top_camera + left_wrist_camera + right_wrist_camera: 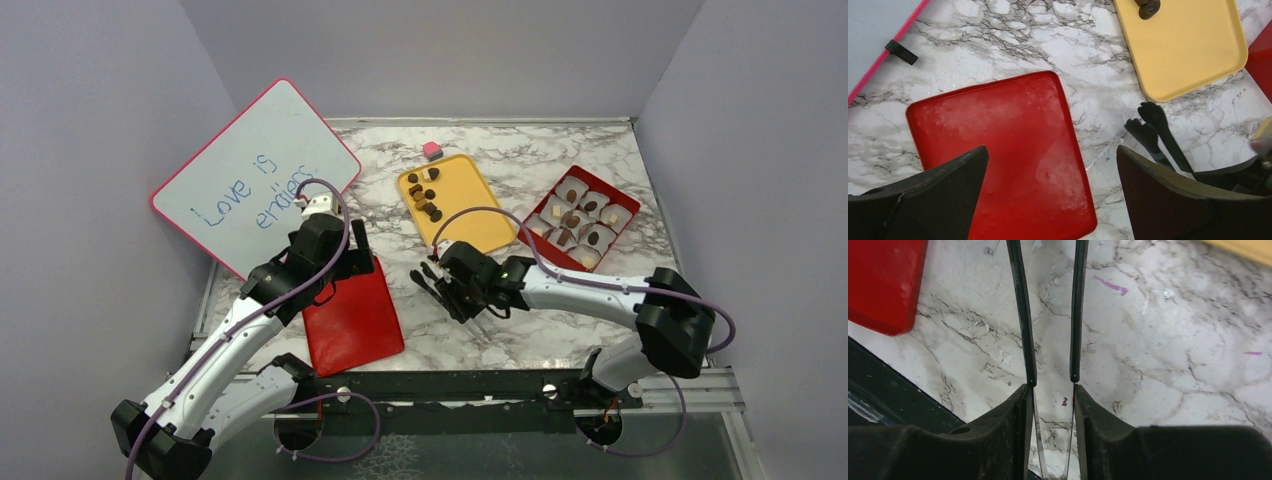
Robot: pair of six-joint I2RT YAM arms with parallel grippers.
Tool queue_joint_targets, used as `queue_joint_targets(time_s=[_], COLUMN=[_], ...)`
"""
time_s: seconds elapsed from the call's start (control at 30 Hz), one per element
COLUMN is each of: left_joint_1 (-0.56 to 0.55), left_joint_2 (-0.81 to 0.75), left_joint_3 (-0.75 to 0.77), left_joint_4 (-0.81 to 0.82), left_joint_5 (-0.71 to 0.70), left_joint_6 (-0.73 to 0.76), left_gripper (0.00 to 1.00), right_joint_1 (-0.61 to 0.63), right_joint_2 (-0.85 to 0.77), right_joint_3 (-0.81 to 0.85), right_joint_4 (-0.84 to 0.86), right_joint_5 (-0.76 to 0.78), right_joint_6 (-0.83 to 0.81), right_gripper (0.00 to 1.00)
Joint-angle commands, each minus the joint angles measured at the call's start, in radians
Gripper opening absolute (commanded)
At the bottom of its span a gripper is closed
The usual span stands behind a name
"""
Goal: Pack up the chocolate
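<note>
Several dark and light brown pieces of chocolate (424,194) lie on a yellow tray (470,215); one dark piece (1149,7) shows at its edge in the left wrist view. More chocolate sits in white cups inside a red box (580,222). My right gripper (458,288) (1050,390) is shut on black-tipped metal tongs (428,281) (1021,315) (1157,131), held low over the marble in front of the tray, with nothing between the tong arms. My left gripper (358,248) (1052,150) hangs open above a flat red lid (350,315) (998,150).
A pink-framed whiteboard (255,175) leans at the back left, and a small pink cube (432,150) sits behind the tray. Grey walls close in on three sides. A black rail (450,385) runs along the near edge of the table.
</note>
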Motion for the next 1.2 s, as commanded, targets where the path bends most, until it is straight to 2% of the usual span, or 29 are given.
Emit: queue_joint_targets(time_s=[0.0, 0.1, 0.47, 0.73, 0.87, 1.07, 1.1, 1.17], left_joint_1=[-0.001, -0.002, -0.002, -0.002, -0.002, -0.002, -0.002, -0.002], left_joint_2=[-0.030, -0.053, -0.092, -0.046, -0.019, 0.069, 0.088, 0.141], left_joint_3=[-0.029, -0.053, -0.127, -0.157, -0.171, -0.157, -0.155, -0.141], left_joint_4=[0.016, 0.026, 0.069, 0.071, 0.070, 0.081, 0.094, 0.121], left_joint_5=[-0.064, -0.071, -0.115, -0.102, -0.131, -0.152, -0.154, -0.157], left_joint_6=[-0.016, -0.008, -0.092, -0.249, -0.329, -0.358, -0.349, -0.329], left_gripper=[0.99, 0.99, 0.98, 0.97, 0.92, 0.88, 0.87, 0.81], right_joint_1=[0.027, 0.035, 0.050, 0.050, 0.050, 0.050, 0.049, 0.050], right_joint_2=[0.089, 0.132, 0.122, 0.114, 0.075, 0.000, -0.038, -0.102], right_joint_3=[0.057, 0.075, 0.054, 0.086, 0.048, 0.051, 0.052, 0.052], right_joint_4=[0.032, 0.031, -0.048, -0.158, -0.166, -0.196, -0.195, -0.180], right_joint_5=[0.038, 0.038, 0.101, 0.105, 0.067, 0.063, 0.051, 0.032], right_joint_6=[-0.091, -0.105, -0.171, -0.248, -0.269, -0.227, -0.218, -0.194], right_gripper=[0.38, 0.38, 0.41, 0.47, 0.53, 0.61, 0.65, 0.80])
